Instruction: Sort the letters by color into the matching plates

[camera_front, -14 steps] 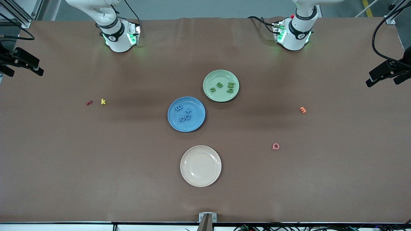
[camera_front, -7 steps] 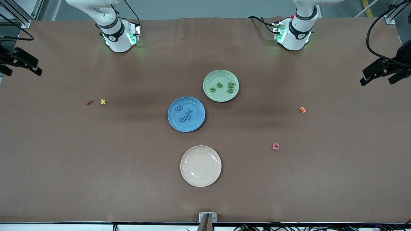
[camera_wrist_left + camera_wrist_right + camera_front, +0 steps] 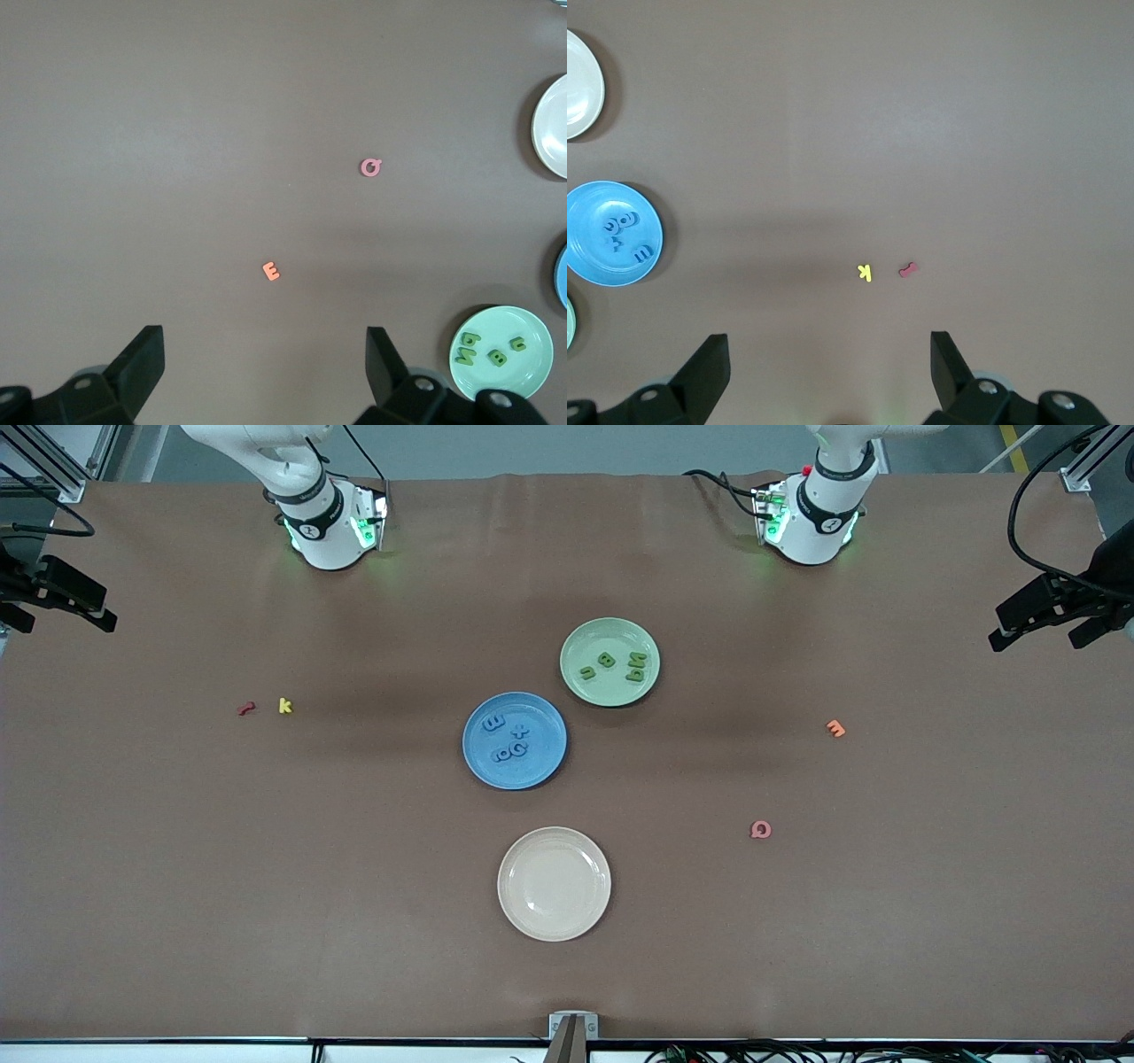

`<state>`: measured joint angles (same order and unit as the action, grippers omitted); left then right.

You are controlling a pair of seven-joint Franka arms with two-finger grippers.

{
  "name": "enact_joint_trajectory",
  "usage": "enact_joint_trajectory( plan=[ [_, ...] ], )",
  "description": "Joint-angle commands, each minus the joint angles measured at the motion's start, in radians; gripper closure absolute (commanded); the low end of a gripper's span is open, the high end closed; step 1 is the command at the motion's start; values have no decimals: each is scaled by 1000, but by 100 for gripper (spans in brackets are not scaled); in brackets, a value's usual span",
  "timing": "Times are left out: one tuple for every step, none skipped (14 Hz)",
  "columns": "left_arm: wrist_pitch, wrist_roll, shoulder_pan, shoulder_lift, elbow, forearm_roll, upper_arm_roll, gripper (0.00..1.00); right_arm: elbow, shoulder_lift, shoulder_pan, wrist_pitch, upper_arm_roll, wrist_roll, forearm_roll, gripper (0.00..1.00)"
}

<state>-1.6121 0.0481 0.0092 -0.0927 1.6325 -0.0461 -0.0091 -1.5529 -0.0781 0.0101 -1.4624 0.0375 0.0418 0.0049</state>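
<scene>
The right pincer (image 3: 828, 367) hangs released, jaws wide, high over the brown worktop (image 3: 266, 868) at the right arm's end; below it lie a small red foam letter (image 3: 246, 708) and a yellow foam letter (image 3: 285, 706); toward the worktop's middle, the glossy blue round plate (image 3: 540, 766) holds four blue foam letters (image 3: 508, 740); beside it the pale green round plate (image 3: 602, 631) holds four green foam letters (image 3: 613, 665); a cream plate (image 3: 554, 921) sits nearer the front camera; the left pincer (image 3: 266, 367) hangs released over an orange foam letter (image 3: 835, 729) and a pink one (image 3: 760, 830).

letters (image 3: 505, 739) in plates (image 3: 611, 695) (plates apart)
</scene>
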Motion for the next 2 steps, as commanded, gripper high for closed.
enact_joint_trajectory(
  plan=[
    [17,-25,9,-9,-16,5,-5,0,5,-5,8,17,-4,-2,1,0],
    [17,-19,8,-9,-17,3,-5,0,5,-6,8,17,-4,-2,7,0]
  ],
)
